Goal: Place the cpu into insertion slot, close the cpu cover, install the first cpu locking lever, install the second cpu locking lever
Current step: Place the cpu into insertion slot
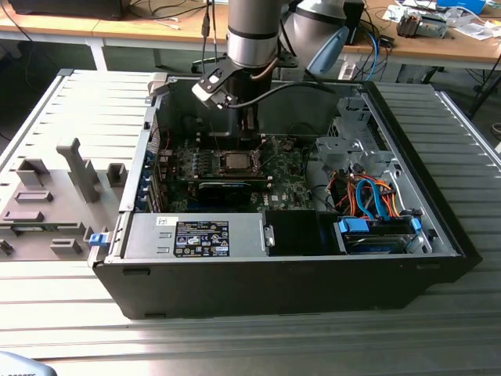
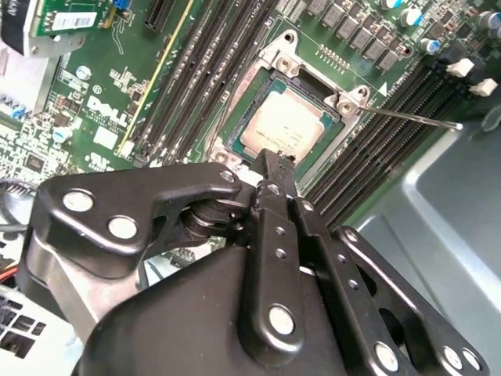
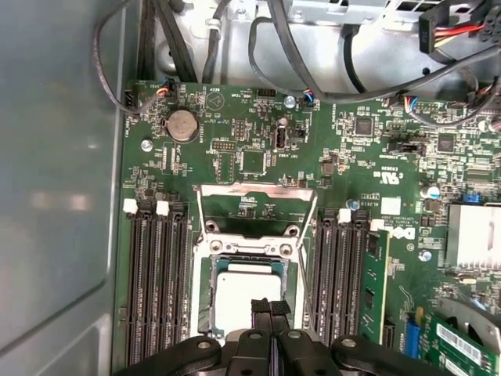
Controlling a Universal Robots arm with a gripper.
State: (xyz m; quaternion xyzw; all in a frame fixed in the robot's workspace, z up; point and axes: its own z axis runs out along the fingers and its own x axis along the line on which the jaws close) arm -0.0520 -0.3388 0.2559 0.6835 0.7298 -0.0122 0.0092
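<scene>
An open black computer case (image 1: 274, 290) lies on its side. Along its near wall sit a grey labelled box (image 1: 196, 235) and, toward the exterior view's right, a drive bay with blue clips (image 1: 376, 233). Orange and blue cables (image 1: 374, 194) loop just behind the bay. Farther in lies the green circuit board (image 1: 291, 185).

The cpu (image 2: 286, 129), a flat pale silver square, sits inside the insertion slot (image 2: 311, 84), between banks of long black memory slots (image 3: 156, 290). The jaws are clenched together, grasping nothing. Their black fingertips (image 2: 275, 163) hover above the cpu, clear of it.

On the side of the slot away from the fingertips, the cpu cover (image 3: 254, 192), a thin metal frame with an open window, stands tipped up. A thin wire lever (image 2: 407, 117) juts out beside the slot.

The case rests on a ribbed metal surface (image 1: 235, 345), with a grey block fixture (image 1: 47, 204) at the exterior view's left. Wooden benches (image 1: 117, 27) strewn with cables stand beyond.
</scene>
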